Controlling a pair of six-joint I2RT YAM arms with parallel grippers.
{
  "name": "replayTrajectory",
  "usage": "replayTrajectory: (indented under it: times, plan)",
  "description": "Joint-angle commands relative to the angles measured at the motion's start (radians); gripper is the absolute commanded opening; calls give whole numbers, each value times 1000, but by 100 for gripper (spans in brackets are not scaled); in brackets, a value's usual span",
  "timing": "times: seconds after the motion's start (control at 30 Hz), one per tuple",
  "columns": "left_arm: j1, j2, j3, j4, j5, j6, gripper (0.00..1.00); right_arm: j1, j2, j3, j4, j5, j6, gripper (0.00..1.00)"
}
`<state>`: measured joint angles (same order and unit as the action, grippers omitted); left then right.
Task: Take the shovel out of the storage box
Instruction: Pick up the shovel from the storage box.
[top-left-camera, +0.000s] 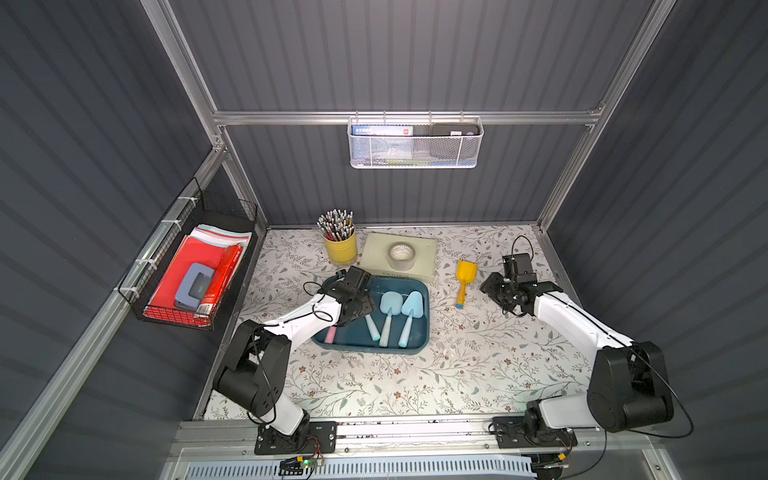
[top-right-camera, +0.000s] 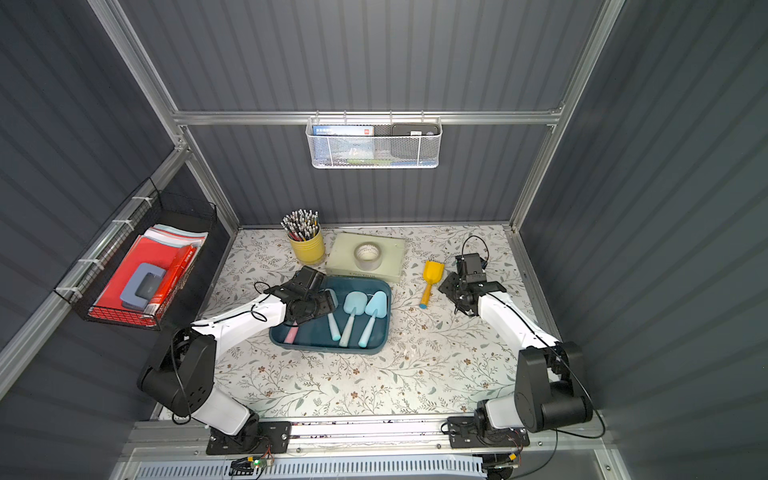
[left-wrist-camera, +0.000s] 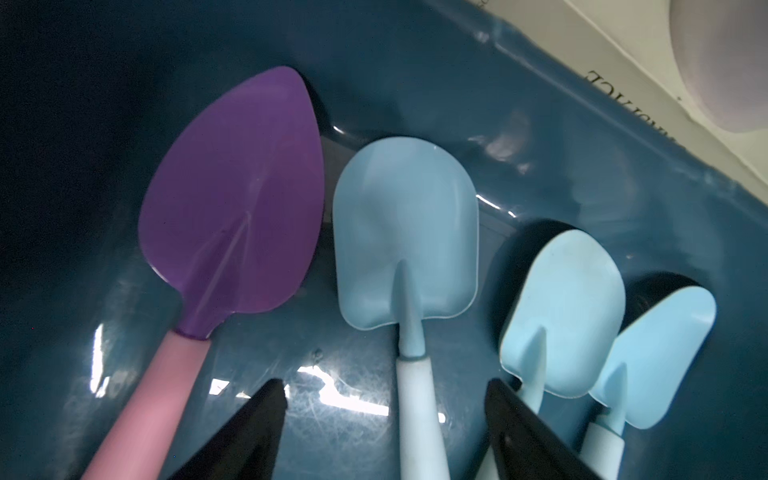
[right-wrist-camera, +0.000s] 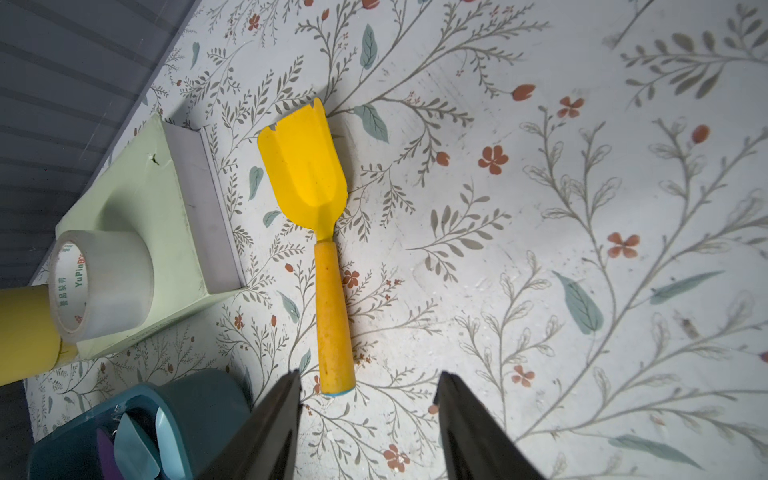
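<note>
- storage box (top-left-camera: 374, 348) sits mid-desk; four shovels lie flat inside, blades toward the back wall.
- From the left wrist view: purple shovel (left-wrist-camera: 237, 199) with a pink handle, then a pale-blue shovel (left-wrist-camera: 405, 232), then two more blue shovels (left-wrist-camera: 565, 307) overlapping near the box wall.
- Step in hand, as I read it: the grasp on the pale-blue shovel, not yet made, nothing lifted.
- left claw (left-wrist-camera: 382, 386) is still above the shovels in the box – jaws apart, over that shovel's whitish handle just below the blade.
- Handle sits nearer one jaw; I see no contact with either jaw, so it holds nothing.
- Next move probably calls for pinching the handle, then lifting straight up to clear the low wall and carrying it out onto the desk (top-left-camera: 415, 386).
- Watch-out: the purple shovel's pink handle lies just beside one jaw and the neighbouring blue handles just beside the other – a sloppy pinch could nudge either one.
- yellow shovel (top-left-camera: 464, 278) is already out, lying flat on the desk between the box and the right arm.
- right claw (right-wrist-camera: 370, 376) hangs above the desk just beyond the yellow handle's end, jaws parted, empty, touching nothing.
- Book with a tape roll (top-left-camera: 401, 254) on top sits behind the box, clear of the work.
</note>
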<state>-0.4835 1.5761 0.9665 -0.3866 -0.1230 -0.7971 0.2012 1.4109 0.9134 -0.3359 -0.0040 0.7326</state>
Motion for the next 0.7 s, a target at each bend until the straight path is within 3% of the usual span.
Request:
replayTrajectory:
  times: [0.0,0.47,0.67]
  plan:
    - [-2,-24,-32,65,39,-20,76,4,-8,-21,13,-16,-9,57]
    - [0,-35,-149,199,-28,-56,66,4,26,-36,44,-52,-9,57]
    - [-1,-4,-150,266,-18,-21,66,4,41,-32,53,-70,-6,57]
